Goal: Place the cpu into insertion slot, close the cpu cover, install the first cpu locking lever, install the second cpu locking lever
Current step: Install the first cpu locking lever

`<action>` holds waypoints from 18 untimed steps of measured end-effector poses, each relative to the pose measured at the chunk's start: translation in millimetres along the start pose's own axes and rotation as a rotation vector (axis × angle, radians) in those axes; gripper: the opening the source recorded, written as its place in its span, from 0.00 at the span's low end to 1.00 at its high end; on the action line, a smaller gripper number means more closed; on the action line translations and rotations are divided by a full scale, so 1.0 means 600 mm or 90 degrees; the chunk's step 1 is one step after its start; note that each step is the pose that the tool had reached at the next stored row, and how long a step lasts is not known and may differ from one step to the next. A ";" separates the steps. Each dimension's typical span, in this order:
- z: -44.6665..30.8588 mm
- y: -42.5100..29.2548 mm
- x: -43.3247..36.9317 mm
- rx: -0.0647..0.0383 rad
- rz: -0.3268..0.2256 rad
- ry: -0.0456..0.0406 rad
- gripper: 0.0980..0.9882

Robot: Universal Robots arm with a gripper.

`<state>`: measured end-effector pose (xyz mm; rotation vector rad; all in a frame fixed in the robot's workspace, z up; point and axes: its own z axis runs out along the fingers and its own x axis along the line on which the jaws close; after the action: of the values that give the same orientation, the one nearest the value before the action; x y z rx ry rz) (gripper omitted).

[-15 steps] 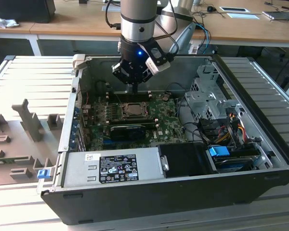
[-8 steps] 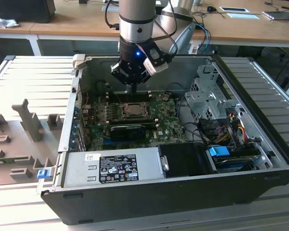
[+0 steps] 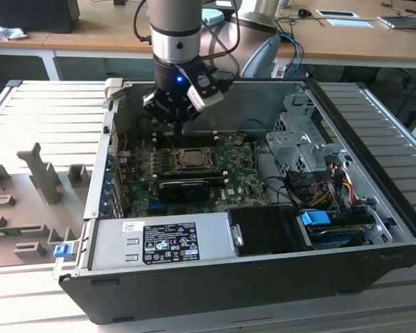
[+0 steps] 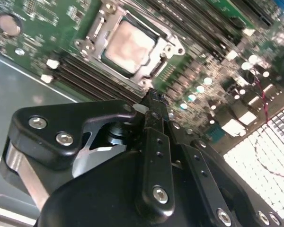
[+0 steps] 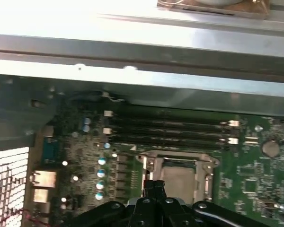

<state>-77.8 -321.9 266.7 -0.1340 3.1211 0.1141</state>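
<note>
Note, your gripper [image 4: 154, 99] stands closed and empty near the cpu [image 4: 130, 45], likely thin and fragile: hold its edges.

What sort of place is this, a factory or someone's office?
Probably a robotics lab or workshop: a robot arm reaches into an opened computer case on a slatted metal table, with wooden desks carrying cables and gear behind.
</note>
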 end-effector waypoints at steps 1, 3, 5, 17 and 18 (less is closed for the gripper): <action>0.001 0.000 0.006 0.000 0.000 0.0001 0.01; 0.002 0.001 0.017 -0.001 0.000 -0.0001 0.01; 0.004 0.003 0.038 -0.002 0.000 -0.0001 0.01; 0.013 0.019 0.066 -0.002 0.000 -0.0001 0.01; 0.014 0.022 0.065 -0.002 0.000 -0.0002 0.01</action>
<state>-117.9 -311.4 258.6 -0.1338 3.1208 0.1182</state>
